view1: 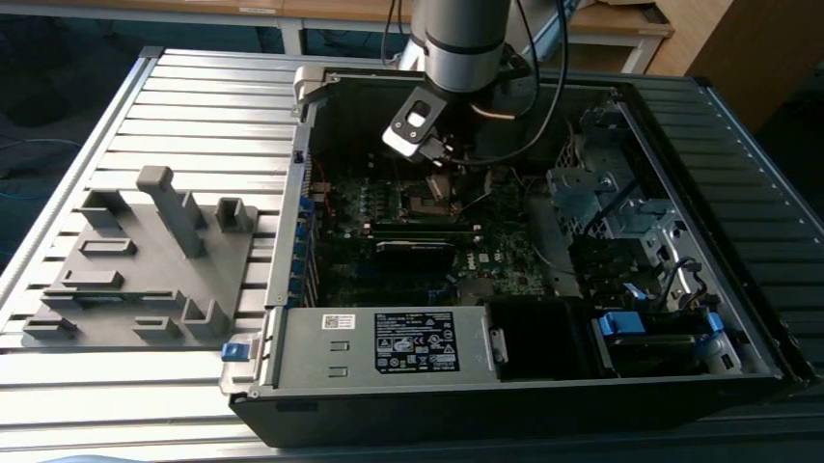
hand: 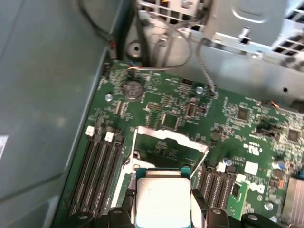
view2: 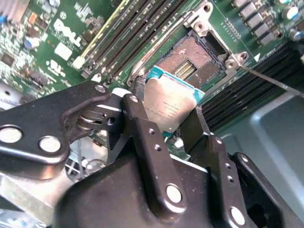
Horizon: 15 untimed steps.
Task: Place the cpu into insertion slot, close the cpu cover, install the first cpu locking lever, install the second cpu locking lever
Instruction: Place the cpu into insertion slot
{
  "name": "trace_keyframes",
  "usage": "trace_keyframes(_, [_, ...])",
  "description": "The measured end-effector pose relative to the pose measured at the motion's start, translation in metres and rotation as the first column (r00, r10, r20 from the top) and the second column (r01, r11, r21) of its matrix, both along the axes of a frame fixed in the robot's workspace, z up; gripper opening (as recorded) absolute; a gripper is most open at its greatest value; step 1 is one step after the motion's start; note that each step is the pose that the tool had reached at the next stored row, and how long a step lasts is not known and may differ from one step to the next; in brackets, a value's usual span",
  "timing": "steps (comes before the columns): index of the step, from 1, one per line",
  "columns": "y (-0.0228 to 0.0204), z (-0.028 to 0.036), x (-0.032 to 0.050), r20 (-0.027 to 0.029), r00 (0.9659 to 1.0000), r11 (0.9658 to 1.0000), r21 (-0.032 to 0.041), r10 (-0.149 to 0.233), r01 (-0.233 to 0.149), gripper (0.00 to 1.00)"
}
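While the pincer (view2: pixel 167 99) clamps the cpu (view2: pixel 174 110), the insertion slot (view2: pixel 192 59) lies uncovered — nearby.

- The cpu (view2: pixel 168 107): dull silver-grey metal face, smooth, with a soft sheen.
- The gripper (view2: pixel 167 102): matt black fingers (view2: pixel 142 137) with bright metal screw heads.
- The insertion slot (view2: pixel 192 59): dark matt recess with a silvery metal rim.
- The cpu cover (hand: pixel 167 136): bare bright metal.
- The motherboard (hand: pixel 156 95): glossy green board.
- The table (view1: pixel 193 106), at the exterior view's left: ribbed grey metal.
- The fixture (view1: pixel 142 260): matt grey plastic.
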<state>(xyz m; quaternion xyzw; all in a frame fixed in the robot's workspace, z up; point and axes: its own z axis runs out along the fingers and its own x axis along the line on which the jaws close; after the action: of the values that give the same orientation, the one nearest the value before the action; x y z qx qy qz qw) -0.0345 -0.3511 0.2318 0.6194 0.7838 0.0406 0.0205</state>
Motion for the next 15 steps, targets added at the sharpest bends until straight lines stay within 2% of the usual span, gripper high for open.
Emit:
trace_keyframes(3, [0.0000, -0.0006, 0.0000, 0.0000, 0.9985, 0.9985, -0.0001, -0.055, 0.055, 0.54])
trace_keyframes(6, [0.0000, -0.0013, 0.0000, 0.0000, 0.9941, 0.9941, -0.0001, -0.109, 0.109, 0.54])
trace_keyframes(8, [0.0000, -0.0017, 0.0000, 0.0000, 0.9895, 0.9895, -0.0001, -0.144, 0.144, 0.54])
trace_keyframes(12, [-0.0001, -0.0023, -0.0003, -0.0001, 0.9780, 0.9780, -0.0002, -0.209, 0.209, 0.54])
trace_keyframes(15, [0.0000, -0.0024, -0.0005, 0.0000, 0.9775, 0.9775, -0.0001, -0.211, 0.211, 0.54])
